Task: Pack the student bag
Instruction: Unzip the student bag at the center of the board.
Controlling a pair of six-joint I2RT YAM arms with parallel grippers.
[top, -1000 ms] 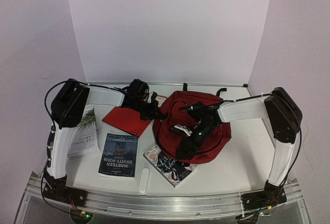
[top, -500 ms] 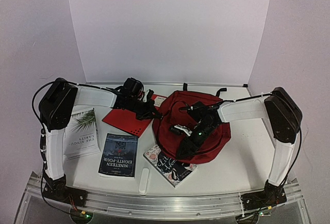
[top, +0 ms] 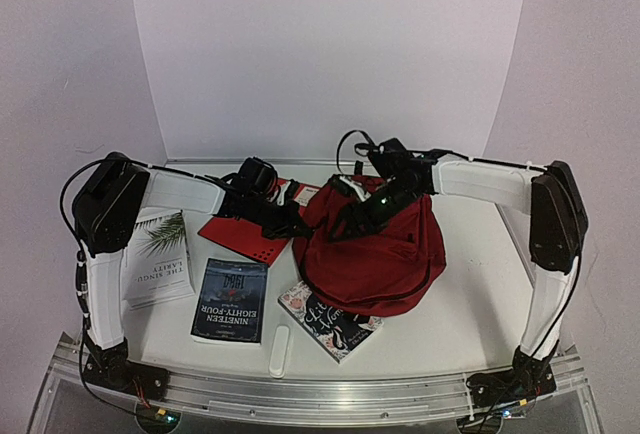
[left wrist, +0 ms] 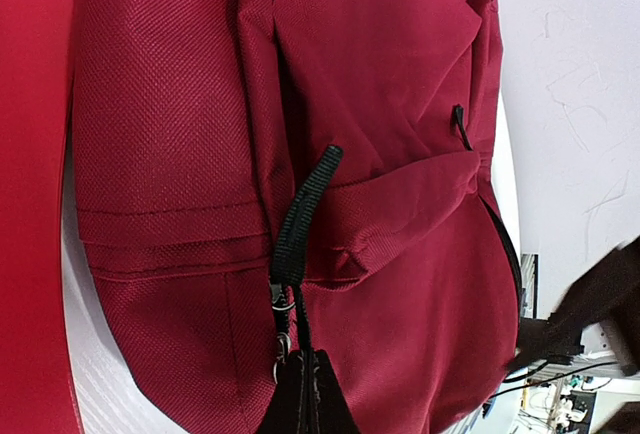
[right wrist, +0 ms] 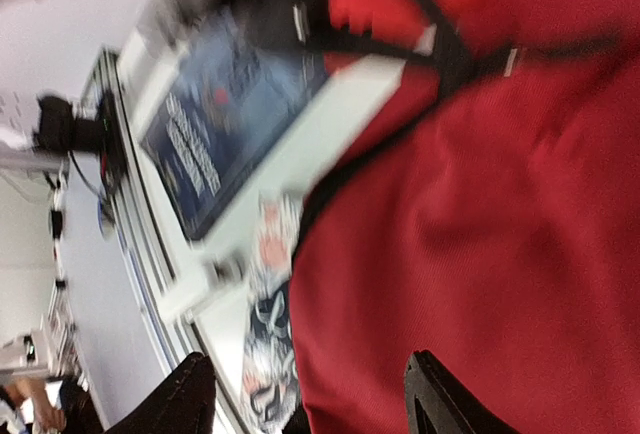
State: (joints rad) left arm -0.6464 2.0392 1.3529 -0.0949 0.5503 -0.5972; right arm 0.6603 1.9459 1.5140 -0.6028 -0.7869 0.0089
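The student bag point(top: 375, 254) is a dark red backpack in the middle of the table, bunched up at its far side. My left gripper point(top: 297, 224) is at the bag's left side, shut on the thin black cord of a zipper pull point(left wrist: 303, 216); its fingertips point(left wrist: 307, 399) pinch together at the bottom of the left wrist view. My right gripper point(top: 352, 220) hangs over the top of the bag, open, with mostly red fabric point(right wrist: 480, 254) showing between its fingers point(right wrist: 188, 394). The right wrist view is blurred.
A flat red folder point(top: 243, 236) lies left of the bag under the left arm. Nearer are a white book point(top: 160, 262), a dark "Nineteen Eighty-Four" book point(top: 230, 300), a floral book point(top: 322, 322) partly under the bag, and a small white stick point(top: 280, 350).
The right arm rose from the bag's front and swung back over its top, jaws spreading wider. The bag's top has risen and bunched up. The left gripper stayed shut on the cord.
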